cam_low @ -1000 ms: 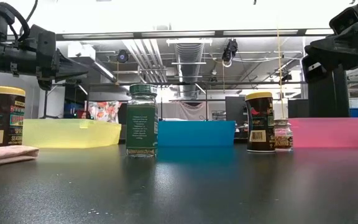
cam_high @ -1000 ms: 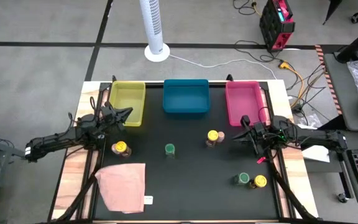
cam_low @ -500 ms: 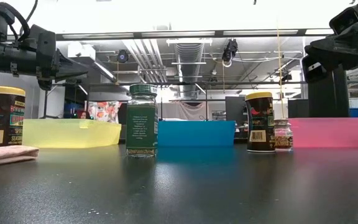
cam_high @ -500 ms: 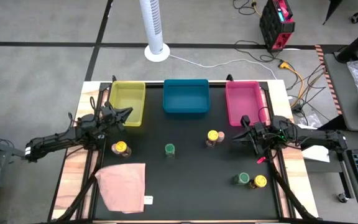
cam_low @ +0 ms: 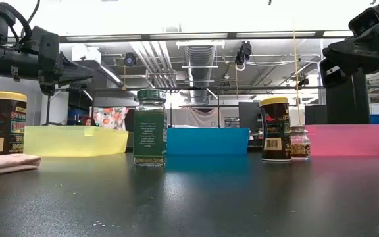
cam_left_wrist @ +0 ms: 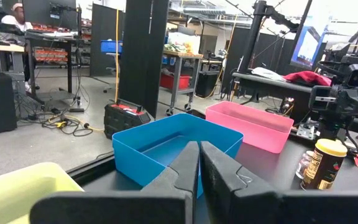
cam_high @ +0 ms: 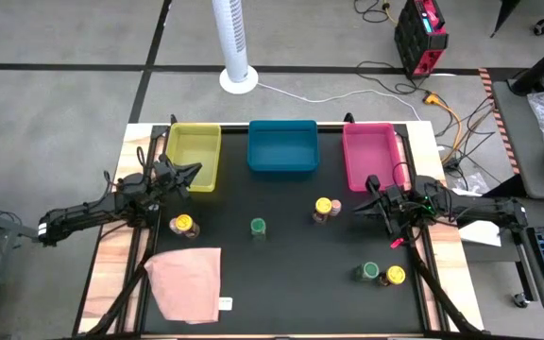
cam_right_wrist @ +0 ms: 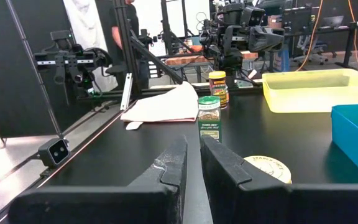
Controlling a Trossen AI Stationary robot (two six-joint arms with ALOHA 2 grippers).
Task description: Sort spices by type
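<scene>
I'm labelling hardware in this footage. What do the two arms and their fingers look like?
Both arms are dark, slender, jointed links with cables along them. The left gripper and right gripper each end in two matte black, wedge-shaped fingers. A small red part shows beside the right arm.

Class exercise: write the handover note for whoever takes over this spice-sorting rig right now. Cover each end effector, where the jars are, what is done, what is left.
Left end effector: shut, empty, by the yellow bin.
Right end effector: shut, empty, below the pink bin.
Jars: yellow-lid jar at left; green-lid jar at centre; yellow-lid and pink-lid pair; green and yellow pair front right.
Done: nothing; all three bins look empty, blue bin included.
Left: sort every jar.
</scene>
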